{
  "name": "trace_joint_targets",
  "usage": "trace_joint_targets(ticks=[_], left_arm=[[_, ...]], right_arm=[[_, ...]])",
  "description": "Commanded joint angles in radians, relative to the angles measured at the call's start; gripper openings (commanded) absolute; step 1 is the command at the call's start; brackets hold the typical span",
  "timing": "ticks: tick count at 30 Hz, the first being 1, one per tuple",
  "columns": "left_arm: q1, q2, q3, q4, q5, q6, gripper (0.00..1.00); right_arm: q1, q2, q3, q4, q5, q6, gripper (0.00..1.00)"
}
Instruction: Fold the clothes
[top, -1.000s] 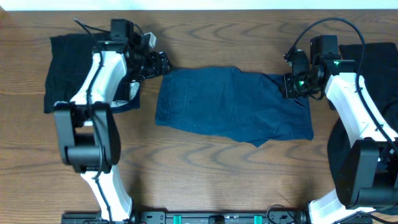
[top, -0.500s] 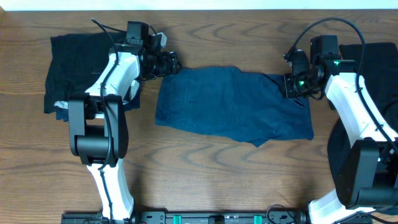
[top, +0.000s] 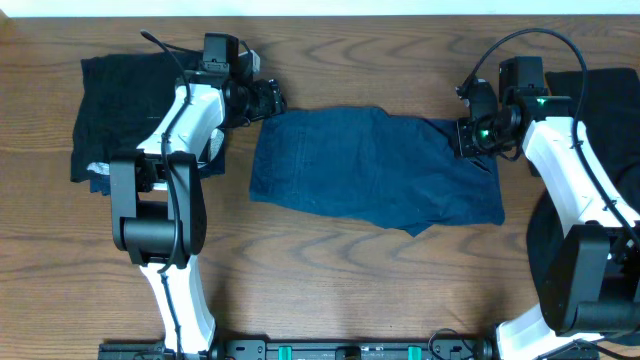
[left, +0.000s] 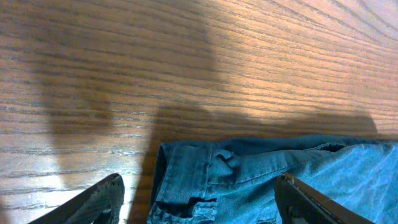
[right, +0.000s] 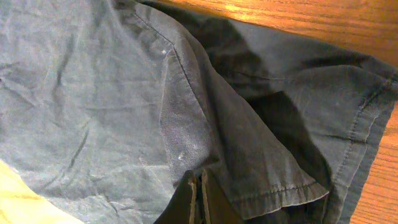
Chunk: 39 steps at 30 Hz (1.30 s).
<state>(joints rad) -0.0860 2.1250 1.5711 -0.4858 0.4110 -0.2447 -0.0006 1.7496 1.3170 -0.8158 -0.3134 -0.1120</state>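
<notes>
Centrally: navy shorts (top: 370, 170), one pair, lying spread on the wooden table (top: 350, 270), waistband end to the left. Left gripper (top: 268, 100): over the shorts' far left corner, fingers (left: 93, 202) set wide apart, nothing between them. Right gripper (top: 465, 140): at the shorts' far right edge, fingers pressed together; whether cloth is pinched cannot be told. Black garment (top: 115, 110): far left, pale edge at its near corner. Second black garment (top: 610, 100): far right.

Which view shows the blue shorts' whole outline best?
Overhead: the blue shorts lie fully in frame, spread out. The left wrist view shows only a waistband corner; the right wrist view shows only part of the shorts, though a large one.
</notes>
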Motion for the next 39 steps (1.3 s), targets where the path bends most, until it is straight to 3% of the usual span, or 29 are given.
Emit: trace_joint_targets(ticks=[1, 4, 9, 14, 16, 18, 29, 39], left_arm=[[-0.001, 0.031, -0.018, 0.002, -0.015, -0.050, 0.79], [-0.005, 0.057, -0.018, 0.003, -0.015, -0.076, 0.77], [-0.004, 0.056, -0.018, 0.014, 0.009, -0.080, 0.55], [-0.004, 0.055, -0.016, 0.018, 0.080, -0.091, 0.43], [-0.004, 0.054, -0.015, 0.020, 0.079, -0.108, 0.30], [-0.002, 0.050, -0.014, 0.021, 0.079, -0.113, 0.06], [0.002, -0.091, -0.011, -0.009, 0.079, -0.112, 0.06], [0.002, -0.285, -0.011, -0.277, 0.077, -0.089, 0.06]], right_arm=[[0.009, 0.005, -0.005, 0.000, 0.003, 0.010, 0.03], [0.009, 0.005, -0.005, 0.000, 0.003, 0.010, 0.04], [0.009, 0.005, -0.005, 0.000, 0.004, 0.010, 0.04], [0.009, 0.005, -0.005, 0.000, 0.004, 0.010, 0.04], [0.008, 0.005, -0.005, 0.000, 0.004, 0.010, 0.04], [0.008, 0.005, -0.005, 0.000, 0.004, 0.010, 0.04], [0.007, 0.005, -0.005, 0.006, 0.003, 0.011, 0.01], [0.008, -0.095, -0.002, -0.046, -0.026, 0.074, 0.01]])
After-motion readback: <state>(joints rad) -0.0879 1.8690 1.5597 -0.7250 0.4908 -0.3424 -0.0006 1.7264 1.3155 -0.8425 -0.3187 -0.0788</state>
